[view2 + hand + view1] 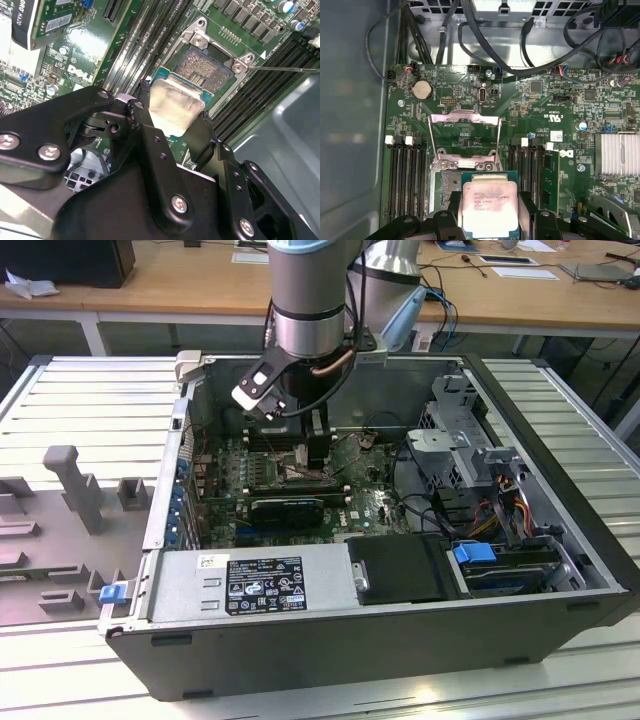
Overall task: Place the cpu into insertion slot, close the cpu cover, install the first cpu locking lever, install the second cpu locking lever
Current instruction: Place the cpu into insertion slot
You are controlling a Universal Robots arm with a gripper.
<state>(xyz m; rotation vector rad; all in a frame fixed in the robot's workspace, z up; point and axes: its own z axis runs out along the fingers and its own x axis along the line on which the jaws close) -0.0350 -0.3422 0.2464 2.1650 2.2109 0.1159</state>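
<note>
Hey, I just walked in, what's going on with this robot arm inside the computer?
The robot arm is down inside the open computer case, and its tool is shut on the small silver chip. The chip sits tilted, partly over the socket, and is not yet seated flat in it. The socket's metal cover stands flipped open, so it is not yet closed or locked down.

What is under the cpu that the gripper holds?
Under the cpu, in the second wrist view, lies the open insertion slot, its contact field partly showing. The rest of the slot is covered by the chip and the gripper.
</note>
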